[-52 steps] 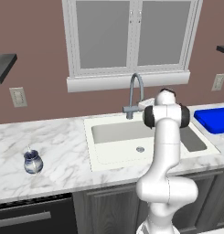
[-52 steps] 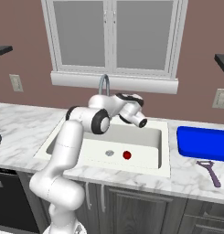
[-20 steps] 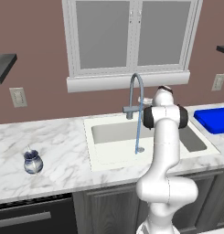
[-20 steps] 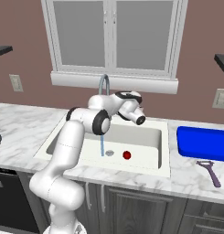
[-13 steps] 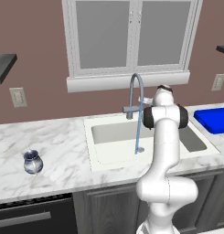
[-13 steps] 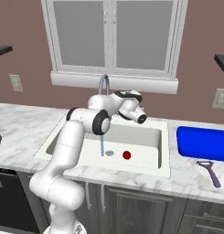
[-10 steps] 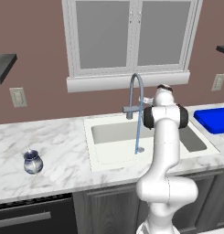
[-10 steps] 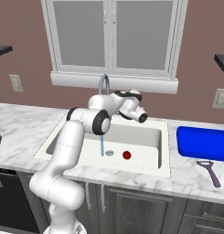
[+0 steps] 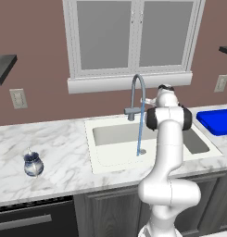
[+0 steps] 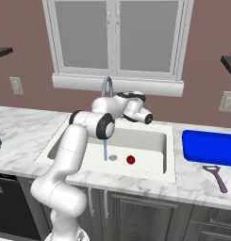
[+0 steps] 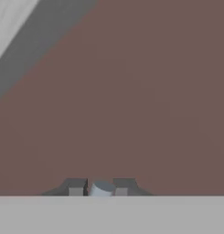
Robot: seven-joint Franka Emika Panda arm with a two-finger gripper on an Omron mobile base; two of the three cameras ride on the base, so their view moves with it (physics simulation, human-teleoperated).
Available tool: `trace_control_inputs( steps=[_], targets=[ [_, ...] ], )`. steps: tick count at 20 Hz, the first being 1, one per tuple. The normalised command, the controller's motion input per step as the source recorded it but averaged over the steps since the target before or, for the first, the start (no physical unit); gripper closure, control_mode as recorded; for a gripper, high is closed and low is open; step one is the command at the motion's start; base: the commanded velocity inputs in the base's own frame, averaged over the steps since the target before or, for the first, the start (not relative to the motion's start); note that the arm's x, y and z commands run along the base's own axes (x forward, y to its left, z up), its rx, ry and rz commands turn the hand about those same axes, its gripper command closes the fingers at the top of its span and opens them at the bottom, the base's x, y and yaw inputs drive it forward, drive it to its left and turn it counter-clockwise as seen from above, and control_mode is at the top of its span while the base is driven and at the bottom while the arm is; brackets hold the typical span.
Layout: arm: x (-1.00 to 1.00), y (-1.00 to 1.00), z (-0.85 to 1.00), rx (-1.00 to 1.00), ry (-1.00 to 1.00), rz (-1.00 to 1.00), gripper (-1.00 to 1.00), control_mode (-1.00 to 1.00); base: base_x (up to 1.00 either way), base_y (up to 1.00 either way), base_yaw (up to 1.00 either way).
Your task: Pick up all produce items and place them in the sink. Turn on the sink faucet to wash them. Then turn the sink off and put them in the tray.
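Water's running mid-frame onto the sink [image 10: 150,141] beside the red fruit [image 10: 131,160], my gripper [image 11: 98,188] clenched on the faucet lever [image 11: 101,189] — let it rinse, then nudge back gently.

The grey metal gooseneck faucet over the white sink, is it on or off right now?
On. A thin blue stream of water falls from the grey metal gooseneck faucet into the white sink, landing near the round metal drain.

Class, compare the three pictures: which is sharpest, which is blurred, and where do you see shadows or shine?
Left base view: sharp, even light, faint shadow inside the sink. Right base view: equally sharp; the red fruit shows a small highlight. Hand view: soft and blurred; the fingertips and brown wall lack crisp edges.
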Motion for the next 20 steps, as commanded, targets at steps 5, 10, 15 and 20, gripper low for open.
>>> trace_control_inputs(
  steps=[5,10,15,20],
  targets=[
    [0.03,0.48,0.00,-0.02,-0.15,0.35,1.00,-1.00,0.00,0.00,0.00],
    [0.07,0.55,0.00,-0.02,-0.14,0.38,1.00,-1.00,0.00,0.00,0.00],
    [0.25,0.46,0.00,0.00,-0.11,0.42,1.00,-1.00,0.00,0.00,0.00],
    [0.34,0.34,0.00,0.00,-0.11,0.48,1.00,-1.00,0.00,0.00,0.00]
  ],
)
